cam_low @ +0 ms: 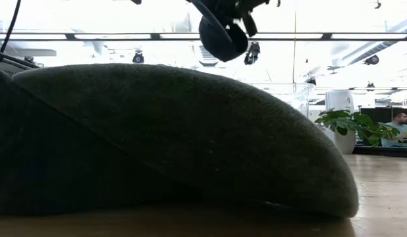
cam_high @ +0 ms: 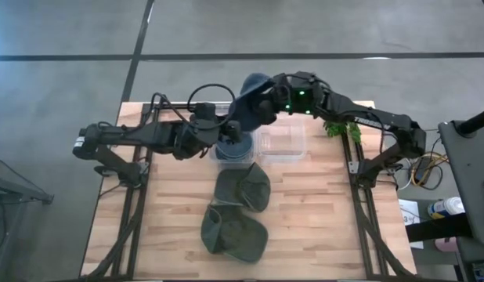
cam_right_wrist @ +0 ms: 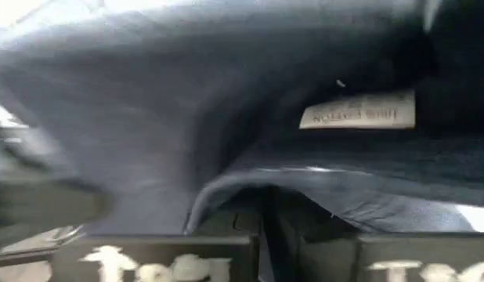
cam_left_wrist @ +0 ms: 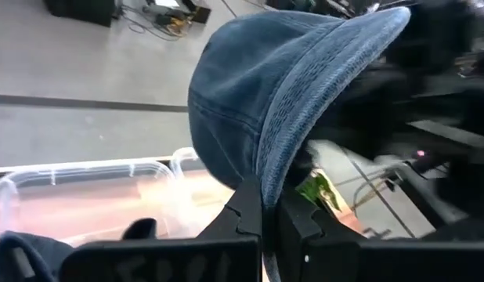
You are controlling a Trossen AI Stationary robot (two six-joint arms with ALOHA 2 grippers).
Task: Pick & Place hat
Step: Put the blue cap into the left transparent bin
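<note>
Pinching the blue hat [cam_high: 254, 98] between both grippers, left [cam_left_wrist: 269, 219] and right [cam_right_wrist: 265, 227], above the bin [cam_high: 283, 141].

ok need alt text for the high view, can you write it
Seen from above, both arms hold a blue hat up between them at the far side of a wooden table, the left end effector and right end effector both shut on it. Below sit a stack of blue hats, a clear bin and two dark green hats.
</note>
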